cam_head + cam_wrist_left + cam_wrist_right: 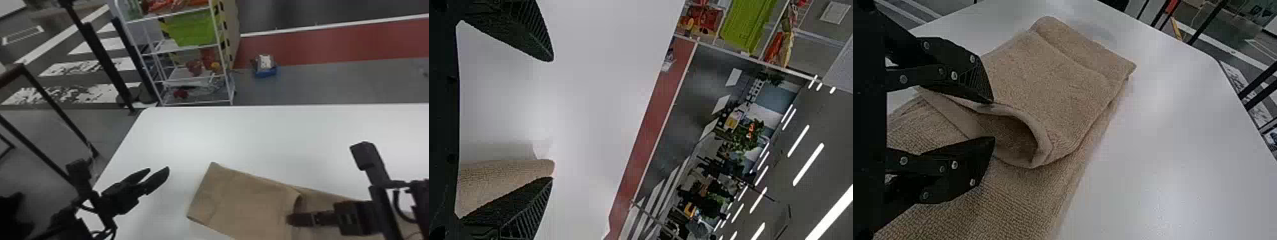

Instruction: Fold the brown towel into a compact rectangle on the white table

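Note:
On the white table (255, 134) lies the brown towel (242, 201), its left part folded over with a curled edge. My left gripper (159, 175) is left of the towel, apart from it, fingers parted. In the left wrist view that gripper (551, 117) stands open, with the towel (504, 177) beside one finger. My right gripper (290, 220) is over the towel near the folded edge. The right wrist view shows this gripper (992, 120) open at the rolled edge of the towel (1063, 75), one finger by the upper layer and the other over the lower layer.
A white wire shelf (191, 48) with a green bin and other items stands beyond the table's far edge. On the floor behind is a small blue object (266, 68). Dark metal rails (54, 102) stand to the left of the table.

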Motion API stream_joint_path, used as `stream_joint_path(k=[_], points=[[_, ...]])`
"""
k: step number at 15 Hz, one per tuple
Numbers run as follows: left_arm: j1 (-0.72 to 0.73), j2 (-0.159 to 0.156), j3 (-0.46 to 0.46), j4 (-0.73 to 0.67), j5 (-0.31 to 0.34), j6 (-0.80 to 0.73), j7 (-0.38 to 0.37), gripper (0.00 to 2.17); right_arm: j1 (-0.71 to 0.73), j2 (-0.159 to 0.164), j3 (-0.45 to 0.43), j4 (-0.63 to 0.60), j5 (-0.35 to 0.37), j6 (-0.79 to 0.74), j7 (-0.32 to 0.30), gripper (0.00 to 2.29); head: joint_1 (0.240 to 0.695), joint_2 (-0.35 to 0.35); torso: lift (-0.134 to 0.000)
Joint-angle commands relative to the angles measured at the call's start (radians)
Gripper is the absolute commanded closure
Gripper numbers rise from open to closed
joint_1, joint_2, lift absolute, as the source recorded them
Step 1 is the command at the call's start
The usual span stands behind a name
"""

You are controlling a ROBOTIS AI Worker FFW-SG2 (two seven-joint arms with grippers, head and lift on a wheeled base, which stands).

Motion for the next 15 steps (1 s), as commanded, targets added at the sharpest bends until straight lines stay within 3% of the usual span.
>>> stream_joint_path(k=[1, 9, 13, 15], points=[[0.0, -0.003, 0.0, 0.0, 0.001, 0.0, 0.0, 0.02, -0.008, 0.002, 0.025, 0.004, 0.029, 0.014, 0.0, 0.74, 0.695, 0.35, -0.124], [0.0, -0.003, -0.003, 0.003, 0.0, -0.003, 0.002, 0.02, -0.017, 0.01, 0.017, 0.03, 0.02, 0.014, 0.009, 1.11, 0.695, 0.35, -0.124], [0.0, -0.003, -0.004, 0.006, 0.0, -0.006, 0.002, 0.02, -0.024, 0.02, 0.0, 0.041, 0.015, 0.014, 0.012, 1.18, 0.695, 0.35, -0.124], [0.0, -0.003, -0.004, 0.006, 0.0, -0.006, 0.002, 0.02, -0.024, 0.03, -0.035, 0.044, -0.02, 0.014, 0.021, 1.18, 0.695, 0.35, -0.124]])
